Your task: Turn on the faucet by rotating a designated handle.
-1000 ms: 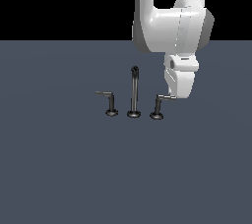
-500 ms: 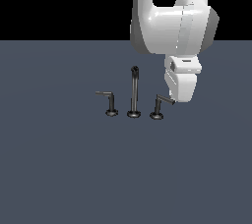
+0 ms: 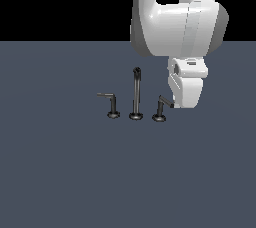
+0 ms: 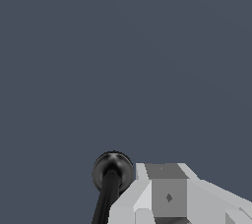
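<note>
The faucet stands mid-floor in the exterior view: a tall thin spout (image 3: 135,93), a twin lever (image 3: 113,104) on the exterior view's left, and the designated handle (image 3: 161,108) on the right, with a leaning post and a paler arm. My gripper (image 3: 176,105) hangs under the white hand, right at the outer end of that arm and touching it. In the wrist view a round dark base with a dark post (image 4: 112,170) lies next to my grey fingers (image 4: 167,196), which show as one block with no gap. Nothing is held between them.
A flat dark grey-blue floor (image 3: 75,172) lies all around the faucet. My bulky white arm link (image 3: 175,27) hangs above and behind the designated handle. No other objects show.
The big white arm link has swung toward the exterior view's right and looks larger. The hand has shifted slightly with it at the handle's arm, whose tip sits a little lower.
</note>
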You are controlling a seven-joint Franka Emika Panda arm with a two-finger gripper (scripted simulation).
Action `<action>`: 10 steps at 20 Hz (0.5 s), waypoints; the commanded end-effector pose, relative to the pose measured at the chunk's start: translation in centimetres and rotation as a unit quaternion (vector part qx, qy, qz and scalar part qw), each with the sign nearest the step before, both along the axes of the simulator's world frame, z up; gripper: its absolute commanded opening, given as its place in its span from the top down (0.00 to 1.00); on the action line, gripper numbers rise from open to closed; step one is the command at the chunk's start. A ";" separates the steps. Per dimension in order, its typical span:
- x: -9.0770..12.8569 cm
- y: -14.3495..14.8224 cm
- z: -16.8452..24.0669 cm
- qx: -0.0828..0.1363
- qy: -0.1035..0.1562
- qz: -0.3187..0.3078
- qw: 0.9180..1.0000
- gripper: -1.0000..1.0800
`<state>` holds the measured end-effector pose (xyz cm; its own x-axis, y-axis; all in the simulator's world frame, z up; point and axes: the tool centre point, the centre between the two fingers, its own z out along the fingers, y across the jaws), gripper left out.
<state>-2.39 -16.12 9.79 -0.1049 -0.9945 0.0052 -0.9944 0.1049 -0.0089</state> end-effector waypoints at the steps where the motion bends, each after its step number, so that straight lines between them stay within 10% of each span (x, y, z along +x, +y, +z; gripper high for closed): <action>1: -0.4 1.3 0.0 0.002 0.002 0.003 1.000 1.00; 10: -2.0 4.5 0.0 0.003 0.004 0.004 1.000 1.00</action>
